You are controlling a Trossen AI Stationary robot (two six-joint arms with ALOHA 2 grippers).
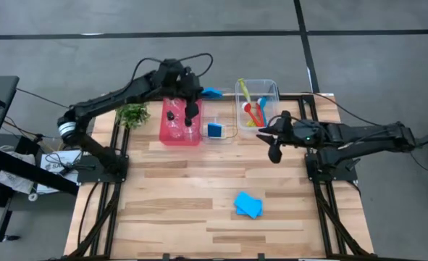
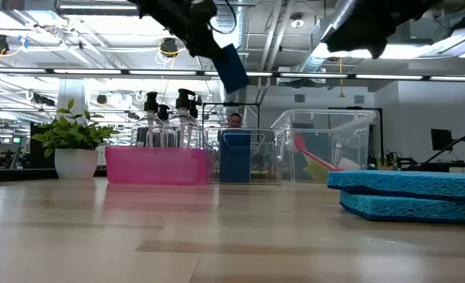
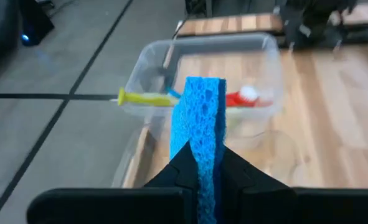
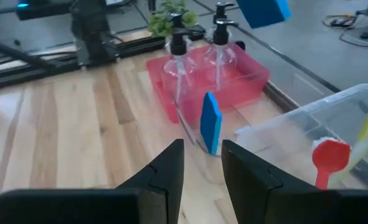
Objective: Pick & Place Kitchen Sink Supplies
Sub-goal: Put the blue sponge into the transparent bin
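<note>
The left gripper (image 3: 199,163) hangs high over the back edge of the table, jaws clamped on a blue sponge (image 3: 198,127) held edge-up, above the gap between the red bin (image 1: 179,123) and the clear tub (image 1: 271,88). The right gripper (image 4: 202,158) waits high beside the tub, fingers a little apart and empty.

The risk looks plain enough: a small clear holder (image 1: 215,130) sits between bin and tub and already has one sponge (image 4: 210,123) standing in it, so the slot left is narrow. Let go from this height, or a touch off line, the held sponge could bounce off the rim onto the table or over the back edge to the floor. Lowered crooked, it may knock the standing sponge flat or tip the light holder. The right arm sits close by, and a wide swing could brush it.

The red bin holds clear pump bottles (image 4: 179,65) with black tops. The tub holds a red brush (image 4: 329,157) and a yellow-green utensil (image 3: 145,98), with something blue among them. Two more sponges (image 1: 248,204) lie stacked near the table's front, well apart from everything, not yet put away. A potted plant (image 1: 133,113) stands beside the bin.
</note>
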